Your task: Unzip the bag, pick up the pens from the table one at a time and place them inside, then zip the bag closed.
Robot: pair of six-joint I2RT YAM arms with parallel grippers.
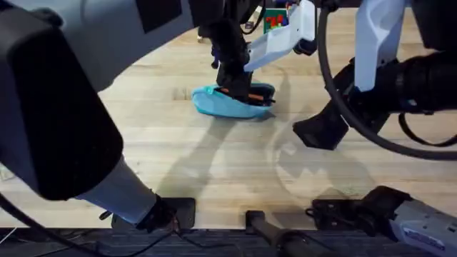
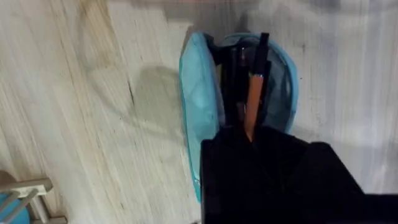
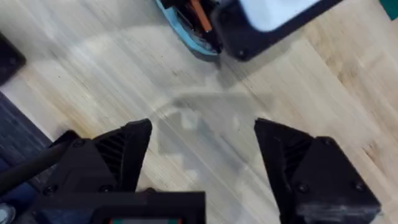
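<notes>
the light blue soft fabric pouch (image 1: 232, 102) lies unzipped, mid-desk (image 1: 178, 157), with an orange pen (image 2: 254, 102) and a dark pen (image 2: 262, 53) inside. judged: loading largely done, zipping outstanding. left pincer (image 1: 235, 89) sits at the pouch mouth, grip indeterminable. right pincer (image 3: 202, 155) hovers nearby, wide apart, empty.

You're getting the overhead camera looking down and forward across the table (image 1: 214, 164). The left wrist camera is hanging close above the open bag (image 2: 199, 106), facing straight down. The right wrist camera is sitting farther back, catching that same bag (image 3: 186, 28) at its frame edge.
</notes>
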